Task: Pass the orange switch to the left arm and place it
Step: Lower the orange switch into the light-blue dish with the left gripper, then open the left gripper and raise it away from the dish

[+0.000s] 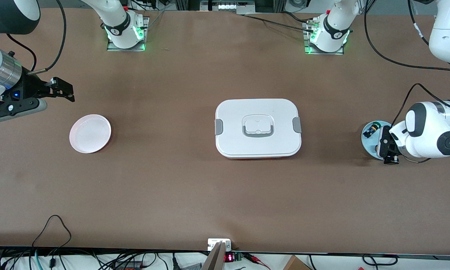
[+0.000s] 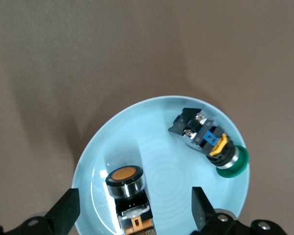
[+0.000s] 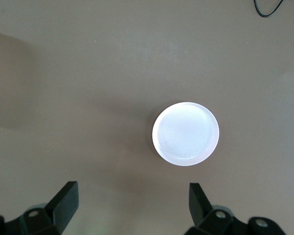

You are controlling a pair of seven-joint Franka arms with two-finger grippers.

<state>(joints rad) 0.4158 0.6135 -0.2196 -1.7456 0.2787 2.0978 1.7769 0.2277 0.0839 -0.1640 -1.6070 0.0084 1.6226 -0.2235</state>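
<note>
While the right tool [image 1: 62, 90] hangs wide open beside the pink plate [image 1: 90, 134], the box [image 1: 258, 128] sits mid-table, and the left tool [image 2: 134, 208], fingers wide, straddles the orange switch [image 2: 129, 191] on the blue plate [image 2: 157, 142]

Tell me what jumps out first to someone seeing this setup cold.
The big white box in the middle of the table draws the eye first, between a pink plate toward the right arm's end and a blue plate toward the left arm's end. The open left gripper hangs low over the blue plate, its fingers either side of the orange switch, with a green-capped switch beside it. The right gripper waits open above the table beside the pink plate.
</note>
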